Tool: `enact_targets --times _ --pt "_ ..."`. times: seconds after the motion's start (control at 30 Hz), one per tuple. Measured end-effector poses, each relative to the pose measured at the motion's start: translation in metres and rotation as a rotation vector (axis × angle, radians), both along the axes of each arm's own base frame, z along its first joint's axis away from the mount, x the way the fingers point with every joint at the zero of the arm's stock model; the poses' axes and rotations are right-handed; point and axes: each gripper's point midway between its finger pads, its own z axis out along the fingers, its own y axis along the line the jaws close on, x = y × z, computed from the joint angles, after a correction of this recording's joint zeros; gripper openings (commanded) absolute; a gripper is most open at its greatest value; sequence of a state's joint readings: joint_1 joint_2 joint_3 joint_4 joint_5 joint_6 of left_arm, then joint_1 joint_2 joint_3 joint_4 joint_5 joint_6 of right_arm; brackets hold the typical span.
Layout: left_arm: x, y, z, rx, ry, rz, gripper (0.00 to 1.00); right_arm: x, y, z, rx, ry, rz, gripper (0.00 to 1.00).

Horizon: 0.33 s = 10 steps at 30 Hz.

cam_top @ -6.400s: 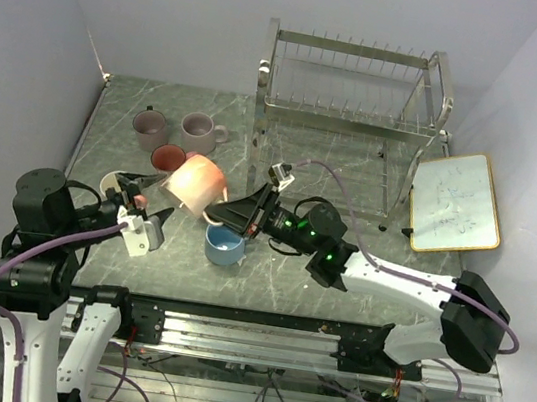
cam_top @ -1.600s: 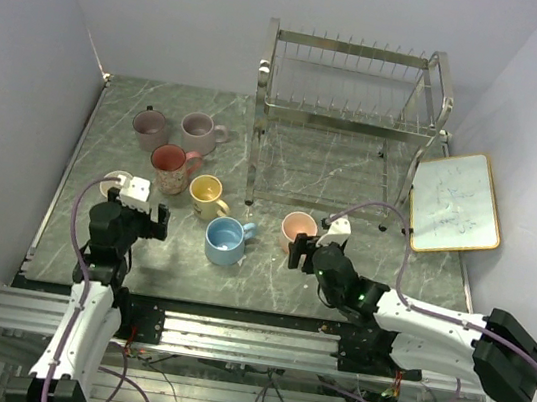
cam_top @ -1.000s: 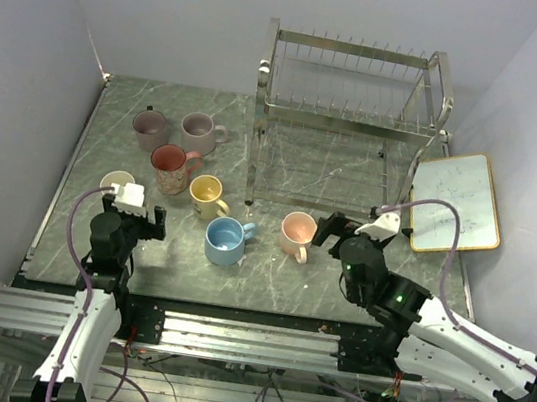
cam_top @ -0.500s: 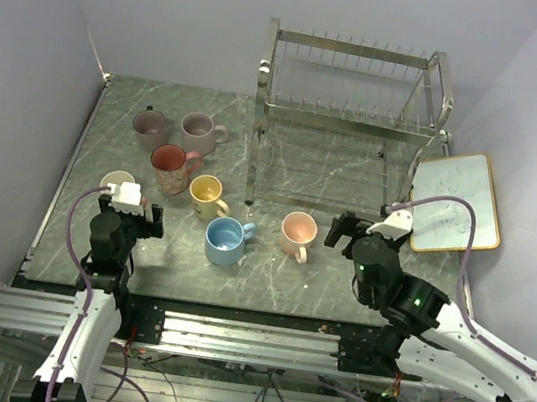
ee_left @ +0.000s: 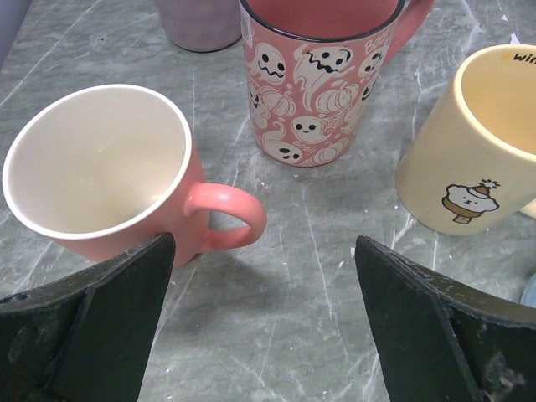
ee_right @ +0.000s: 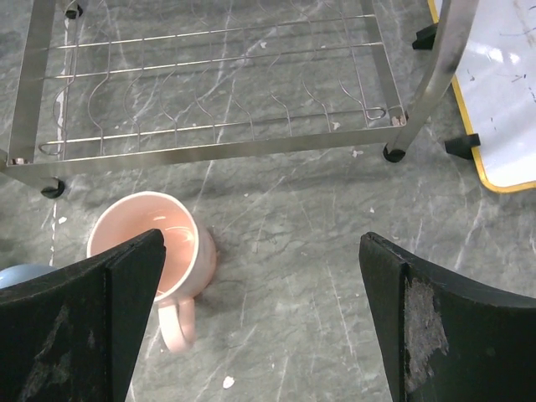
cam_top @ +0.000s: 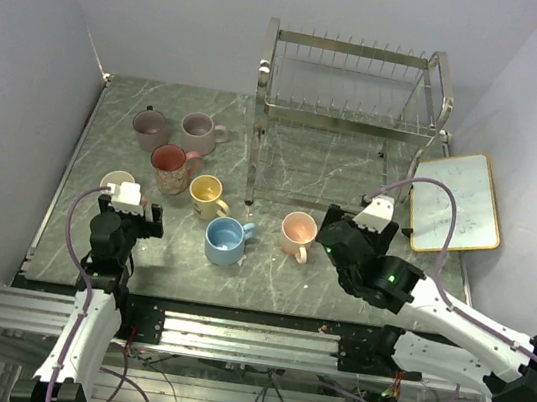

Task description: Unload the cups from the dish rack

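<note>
The chrome dish rack (cam_top: 346,122) stands at the back with no cups on its tiers; its lower tier (ee_right: 218,92) shows bare wire. Several cups stand on the table: two mauve (cam_top: 148,128) (cam_top: 198,132), a ghost-patterned red-pink one (cam_top: 170,166) (ee_left: 322,75), pale yellow (cam_top: 207,195) (ee_left: 477,142), light blue (cam_top: 225,240), peach (cam_top: 298,232) (ee_right: 151,243) and a salmon one (ee_left: 100,172). My left gripper (cam_top: 131,206) (ee_left: 264,327) is open just short of the salmon cup's handle. My right gripper (cam_top: 327,232) (ee_right: 264,327) is open right of the peach cup, holding nothing.
A gold-framed whiteboard (cam_top: 457,202) (ee_right: 511,84) leans right of the rack. The rack's front posts (ee_right: 448,67) stand just beyond my right gripper. Grey walls close in the table's left, back and right sides.
My right arm has drawn back from the peach cup, then swung its wrist left again so it sits close beside the cup. The left arm has come down low over the table.
</note>
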<state>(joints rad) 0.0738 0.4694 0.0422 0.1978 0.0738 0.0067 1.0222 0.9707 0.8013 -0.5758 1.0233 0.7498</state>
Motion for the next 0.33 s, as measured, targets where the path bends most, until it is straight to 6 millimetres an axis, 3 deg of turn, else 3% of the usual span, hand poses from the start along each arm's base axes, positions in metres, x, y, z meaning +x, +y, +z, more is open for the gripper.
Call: enact_targets --times 0.2,0.33 --pt "0.0 0.0 0.0 0.0 0.0 0.0 1.0 -0.008 -0.015 -0.008 0.035 -0.034 -0.001 1.0" --pt "0.0 0.0 0.0 0.0 0.0 0.0 1.0 -0.011 -0.034 -0.027 0.054 -0.047 -0.031 1.0"
